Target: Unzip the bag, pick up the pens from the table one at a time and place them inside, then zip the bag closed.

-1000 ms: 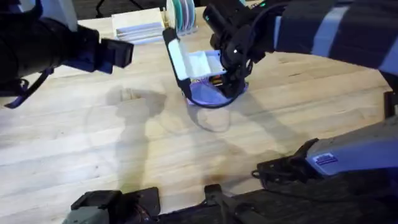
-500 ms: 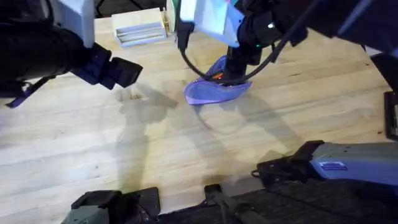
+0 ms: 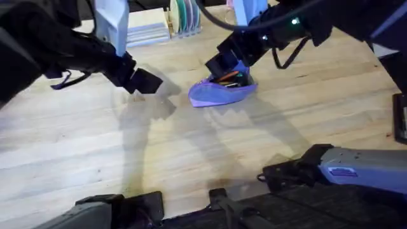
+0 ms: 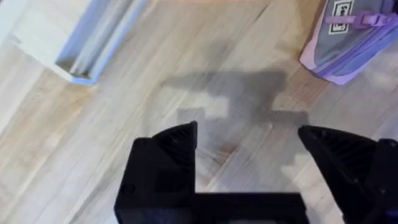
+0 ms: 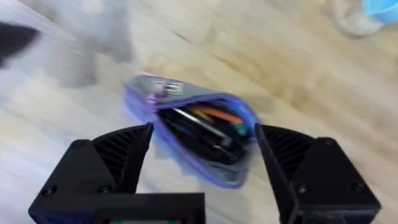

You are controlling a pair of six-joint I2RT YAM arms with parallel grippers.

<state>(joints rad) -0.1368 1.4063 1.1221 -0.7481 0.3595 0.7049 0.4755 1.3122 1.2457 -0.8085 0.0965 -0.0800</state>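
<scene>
The lavender bag [image 3: 219, 94] lies on the table [image 3: 95, 146] at centre back, its zipper open. An orange pen [image 5: 214, 115] and a dark pen [image 5: 196, 129] lie inside it; in the overhead view the pens [image 3: 230, 78] show through the mouth. My right gripper [image 3: 222, 63] hovers just above the bag's far side, open and holding nothing; in the right wrist view the right gripper [image 5: 204, 137] straddles the bag from above. My left gripper [image 3: 145, 81] is open and empty over bare wood to the left of the bag [image 4: 354, 37], a short way off.
A stack of white boxes [image 3: 143, 28] and a rack of coloured discs [image 3: 184, 16] stand at the table's back edge behind the bag. The white box [image 4: 93, 43] also lies near the left gripper. Dark arm bases line the front edge.
My right gripper has risen out of the bag and turned, leaving the pens inside. The left gripper has moved right and forward, closer to the bag.
</scene>
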